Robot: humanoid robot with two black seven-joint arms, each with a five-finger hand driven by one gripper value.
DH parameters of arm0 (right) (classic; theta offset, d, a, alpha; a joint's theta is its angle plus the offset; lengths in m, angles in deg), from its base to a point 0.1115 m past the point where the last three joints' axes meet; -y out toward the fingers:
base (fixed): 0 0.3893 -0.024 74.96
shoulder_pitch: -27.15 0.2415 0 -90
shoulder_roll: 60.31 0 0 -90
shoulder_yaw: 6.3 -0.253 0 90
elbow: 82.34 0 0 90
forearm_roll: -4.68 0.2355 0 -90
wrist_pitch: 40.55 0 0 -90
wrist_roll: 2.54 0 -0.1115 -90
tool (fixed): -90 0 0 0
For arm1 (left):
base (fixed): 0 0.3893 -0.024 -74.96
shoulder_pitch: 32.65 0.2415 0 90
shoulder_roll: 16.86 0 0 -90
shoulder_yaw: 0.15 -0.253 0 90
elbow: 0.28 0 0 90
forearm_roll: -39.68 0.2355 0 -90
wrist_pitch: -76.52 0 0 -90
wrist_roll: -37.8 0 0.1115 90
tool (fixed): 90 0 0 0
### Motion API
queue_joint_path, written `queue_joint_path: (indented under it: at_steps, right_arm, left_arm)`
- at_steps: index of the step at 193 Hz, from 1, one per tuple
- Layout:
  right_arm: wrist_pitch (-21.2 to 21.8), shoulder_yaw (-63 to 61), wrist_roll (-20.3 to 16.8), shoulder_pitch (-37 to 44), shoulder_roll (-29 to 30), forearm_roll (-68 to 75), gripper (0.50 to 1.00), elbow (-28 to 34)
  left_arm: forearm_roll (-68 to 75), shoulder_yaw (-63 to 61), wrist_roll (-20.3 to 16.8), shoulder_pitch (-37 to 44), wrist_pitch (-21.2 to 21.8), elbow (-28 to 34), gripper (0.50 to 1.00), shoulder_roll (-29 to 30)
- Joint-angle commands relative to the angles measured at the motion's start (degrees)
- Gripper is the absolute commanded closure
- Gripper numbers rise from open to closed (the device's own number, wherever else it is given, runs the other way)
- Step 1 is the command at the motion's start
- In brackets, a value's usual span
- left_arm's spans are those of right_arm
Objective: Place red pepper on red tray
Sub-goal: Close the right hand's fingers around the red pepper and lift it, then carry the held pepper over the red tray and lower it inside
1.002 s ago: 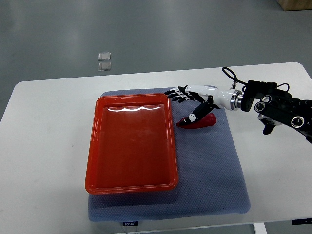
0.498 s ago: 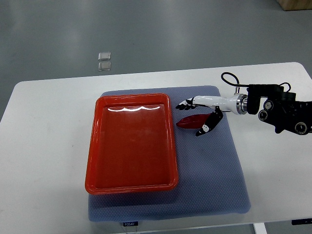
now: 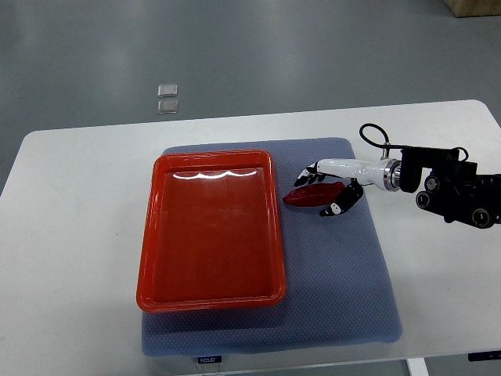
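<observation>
The red pepper (image 3: pixel 311 195) lies on the blue-grey mat (image 3: pixel 337 282), just right of the red tray (image 3: pixel 146 251). My right hand (image 3: pixel 323 191) reaches in from the right and has the pepper between its fingers and thumb, not yet gripped. Its fingers (image 3: pixel 308 173) are just beyond the pepper's far side and the thumb (image 3: pixel 337 207) is just off its near side. The pepper still rests on the mat. The tray holds nothing. The left arm is out of view.
The mat covers the middle of the white table (image 3: pixel 70 235), with the tray on its left half. A black cable (image 3: pixel 374 135) loops above my right wrist. Two small clear squares (image 3: pixel 167 98) lie on the floor beyond the table.
My right hand has turned and drawn its fingers and thumb in around the pepper. The pepper stays in the same place on the mat.
</observation>
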Motion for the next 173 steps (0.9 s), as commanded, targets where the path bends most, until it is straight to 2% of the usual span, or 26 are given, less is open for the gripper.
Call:
queue_joint_path:
  at_steps: [1, 12, 25, 36, 130, 173]
  right_arm:
    - [-0.26, 0.74, 0.00, -0.01, 0.11, -0.68, 0.818, -0.37]
    - [-0.79, 1.36, 0.08, -0.10, 0.19, -0.77, 0.861, -0.55]
    - [-1.58, 1.97, 0.08, -0.01, 0.19, -0.94, 0.952, -0.63]
    - [-1.58, 2.15, 0.08, 0.07, 0.19, -1.21, 1.000, -0.63]
    - [0.35, 1.53, 0.17, 4.38, -3.59, -0.86, 1.000, 0.33]
    - [0.09, 1.01, 1.05, 8.60, -3.94, 3.10, 1.000, 5.43]
  left_arm:
    - [0.00, 0.00, 0.00, 0.06, 0.00, 0.00, 0.500, 0.00]
    - [0.00, 0.00, 0.00, -0.03, 0.00, 0.09, 0.500, 0.00]
    - [0.00, 0.00, 0.00, -0.03, 0.00, 0.00, 0.500, 0.00]
    - [0.00, 0.00, 0.00, 0.06, 0.00, 0.00, 0.500, 0.00]
    - [0.00, 0.00, 0.00, 0.06, 0.00, 0.09, 0.500, 0.00]
    - [0.00, 0.00, 0.00, 0.06, 0.00, 0.00, 0.500, 0.00]
